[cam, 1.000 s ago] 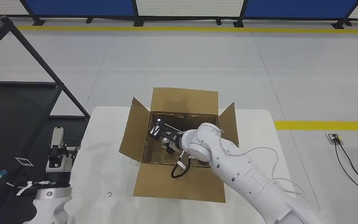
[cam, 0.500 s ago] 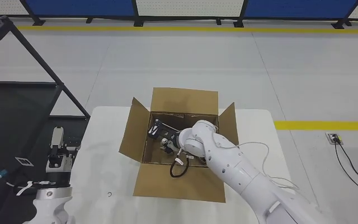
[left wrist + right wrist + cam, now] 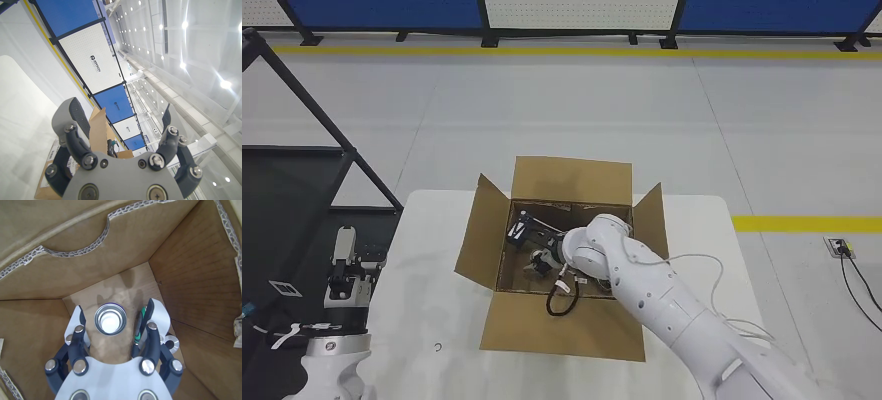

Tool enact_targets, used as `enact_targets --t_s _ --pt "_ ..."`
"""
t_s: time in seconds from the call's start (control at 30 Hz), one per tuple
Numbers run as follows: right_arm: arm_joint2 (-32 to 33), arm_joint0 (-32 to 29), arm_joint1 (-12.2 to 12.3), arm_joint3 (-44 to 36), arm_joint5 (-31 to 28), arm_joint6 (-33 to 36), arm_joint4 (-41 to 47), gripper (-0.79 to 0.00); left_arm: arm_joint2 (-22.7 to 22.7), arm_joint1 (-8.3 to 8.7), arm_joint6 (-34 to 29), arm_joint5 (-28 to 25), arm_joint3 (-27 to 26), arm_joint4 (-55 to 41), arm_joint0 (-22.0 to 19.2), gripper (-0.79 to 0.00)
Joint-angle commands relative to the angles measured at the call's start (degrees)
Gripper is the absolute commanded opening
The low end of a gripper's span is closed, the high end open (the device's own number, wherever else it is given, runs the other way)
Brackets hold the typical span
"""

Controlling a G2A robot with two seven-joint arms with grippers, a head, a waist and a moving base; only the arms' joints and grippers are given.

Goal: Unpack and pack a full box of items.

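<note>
Can [image 3: 110, 321] btwn spread fingers [image 3: 80, 317], right end effector [image 3: 115, 307] — box [image 3: 189, 275] walls close.

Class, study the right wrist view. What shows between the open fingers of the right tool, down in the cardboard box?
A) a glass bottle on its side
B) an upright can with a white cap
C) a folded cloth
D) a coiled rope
B: the upright can shows end-on between the fingers of the open right tool, inside the cardboard box.
</note>
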Motion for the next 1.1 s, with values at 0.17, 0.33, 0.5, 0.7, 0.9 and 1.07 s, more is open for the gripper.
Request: enact_targets --t_s 0.17,0.33,0.5,0.7,0.9,1.07 --pt "3.91 -3.95 2.87 -8.92 0.36 -0.69 -4.02 -0.018 0.00 0.00 0.00 0.00 0.00 0.00 0.00 0.000" --pt "9.50 -10.91 6.43 -22.31 0.63 -1.85 -8.76 0.000 0.00 0.00 0.00 0.00 0.00 0.00 0.00 0.000" --pt "17.80 -20.64 10.07 -37.50 -0.31 -4.54 -12.59 0.000 0.00 0.00 0.00 0.00 0.00 0.00 0.00 0.000" --pt "21.37 -24.34 11.29 -42.80 -1.89 -5.66 -13.25 0.000 0.00 0.00 0.00 0.00 0.00 0.00 0.00 0.000" --pt "21.37 -24.34 11.29 -42.80 -1.89 -5.66 -13.25 0.000 0.00 0.00 0.00 0.00 0.00 0.00 0.00 0.000" --pt "21.37 -24.34 11.29 -42.80 -1.89 -5.66 -13.25 0.000 0.00 0.00 0.00 0.00 0.00 0.00 0.00 0.000"
